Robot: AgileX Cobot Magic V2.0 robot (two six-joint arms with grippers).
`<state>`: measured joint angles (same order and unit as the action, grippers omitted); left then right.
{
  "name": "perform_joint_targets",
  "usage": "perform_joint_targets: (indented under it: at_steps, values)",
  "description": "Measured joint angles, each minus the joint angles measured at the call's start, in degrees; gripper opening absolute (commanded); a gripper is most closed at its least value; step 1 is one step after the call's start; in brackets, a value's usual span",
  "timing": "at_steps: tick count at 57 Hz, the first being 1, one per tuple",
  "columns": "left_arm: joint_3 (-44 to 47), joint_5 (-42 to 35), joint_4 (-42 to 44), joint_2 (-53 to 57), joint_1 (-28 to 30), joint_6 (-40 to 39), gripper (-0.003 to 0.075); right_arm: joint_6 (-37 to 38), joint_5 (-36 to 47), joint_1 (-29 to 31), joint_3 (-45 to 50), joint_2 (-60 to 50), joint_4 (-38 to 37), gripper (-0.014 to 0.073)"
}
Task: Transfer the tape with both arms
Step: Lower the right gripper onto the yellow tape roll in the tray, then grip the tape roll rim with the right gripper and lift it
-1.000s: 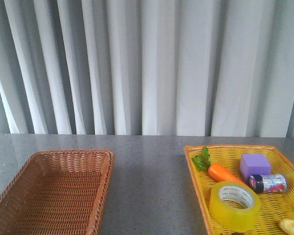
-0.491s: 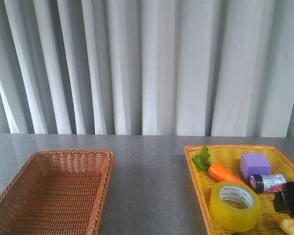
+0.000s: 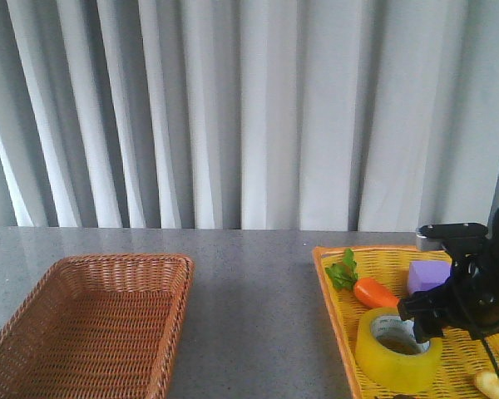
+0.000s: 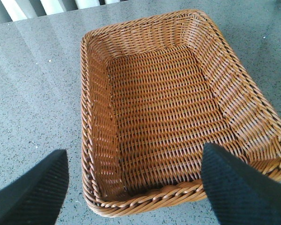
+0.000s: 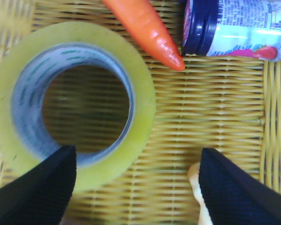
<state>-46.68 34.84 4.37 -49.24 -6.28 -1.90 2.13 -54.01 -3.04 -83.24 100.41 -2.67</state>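
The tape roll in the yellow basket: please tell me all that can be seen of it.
The tape is a wide roll of translucent yellow packing tape with a white inner core bearing small green print. It lies flat, hole up, on the woven floor of the yellow basket, near its front left side. The carrot tip lies close by its rim. The right gripper hangs open just above it, one finger over the roll's edge, the other beside it over bare weave. Nothing grips it yet.

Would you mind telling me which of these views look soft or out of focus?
Right wrist view: the tape and carrot are only slightly soft. Left wrist view: the brown basket weave is sharp. Front view: the right arm is slightly soft.
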Motion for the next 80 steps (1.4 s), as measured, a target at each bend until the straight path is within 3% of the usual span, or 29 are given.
perform_joint_targets:
  at_steps: [11, 39, 69, 80]
  values:
    - [0.00, 0.00, 0.00, 0.00, 0.00, 0.00, 0.0552, 1.02, -3.43, 0.00, -6.50, 7.55, -0.13, 0.0463]
    - [0.00, 0.00, 0.00, 0.00, 0.00, -0.01, 0.0552, 1.54, -10.59, 0.00, -15.33, 15.62, -0.19, 0.0181]
    - [0.00, 0.00, 0.00, 0.00, 0.00, -0.01, 0.0552, -1.39, -11.68, -0.06, -15.33, 5.68, -0.37, 0.0171]
    - [0.00, 0.00, 0.00, 0.00, 0.00, -0.01, 0.0552, -4.74, -10.92, -3.05, -15.33, 1.26, 2.67, 0.0173]
